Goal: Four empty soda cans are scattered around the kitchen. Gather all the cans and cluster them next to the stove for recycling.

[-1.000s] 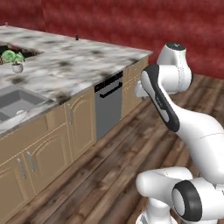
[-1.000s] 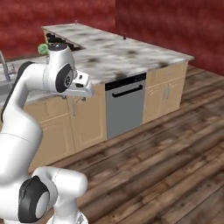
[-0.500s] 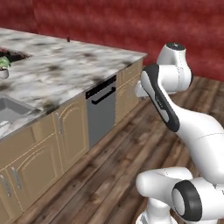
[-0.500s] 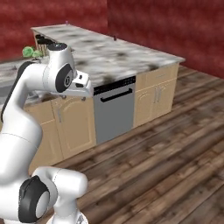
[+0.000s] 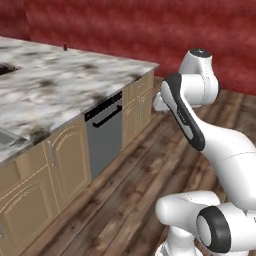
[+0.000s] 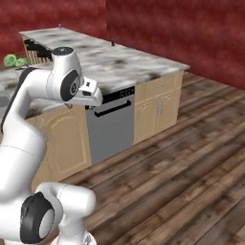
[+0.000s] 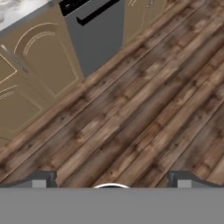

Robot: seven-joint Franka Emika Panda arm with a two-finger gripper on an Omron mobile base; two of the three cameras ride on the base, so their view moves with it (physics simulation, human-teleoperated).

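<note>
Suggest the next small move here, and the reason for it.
Probably keep the base driving along the island counter until a can or the stove comes into sight. The hand is open and holds nothing, pointing at bare wood floor in front of the dishwasher, so nothing to grasp lies within reach.

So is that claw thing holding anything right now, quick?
Gripper: jaws open, holding nothing, above the wooden floor.

counter (image 5: 60, 85) is grey-white marble with dark blotches, cabinets (image 5: 30, 195) tan wood, dishwasher (image 5: 105, 137) grey with a black handle, floor (image 6: 191, 158) dark brown planks, wall (image 5: 125, 30) deep red.
</note>
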